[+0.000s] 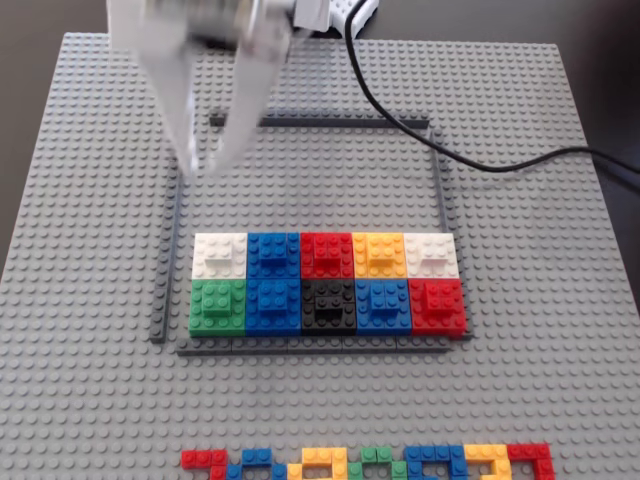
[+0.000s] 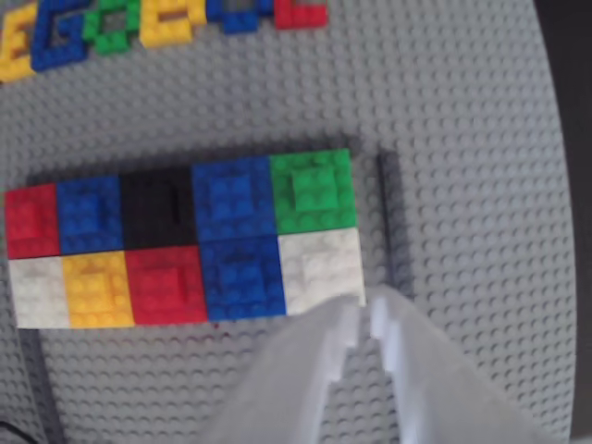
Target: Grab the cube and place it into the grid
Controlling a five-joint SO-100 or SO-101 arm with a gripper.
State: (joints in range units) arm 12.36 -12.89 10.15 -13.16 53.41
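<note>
A dark grey frame (image 1: 440, 200) marks the grid on the grey baseplate (image 1: 560, 380). Ten cubes fill its near part in two rows: white (image 1: 219, 254), blue, red, yellow and white behind, green (image 1: 216, 305), blue, black, blue and red in front. My gripper (image 1: 205, 165) is blurred, over the frame's far left corner, above the plate. In the wrist view the gripper (image 2: 365, 307) has its tips nearly together with nothing between them, just past the white cube (image 2: 319, 268) and beside the frame's bar (image 2: 387, 213). No loose cube shows.
A row of coloured bricks shaped like letters (image 1: 370, 462) lies along the near edge of the plate; it also shows in the wrist view (image 2: 157, 28). A black cable (image 1: 450, 150) runs over the plate's far right part. The far half of the frame holds no cubes.
</note>
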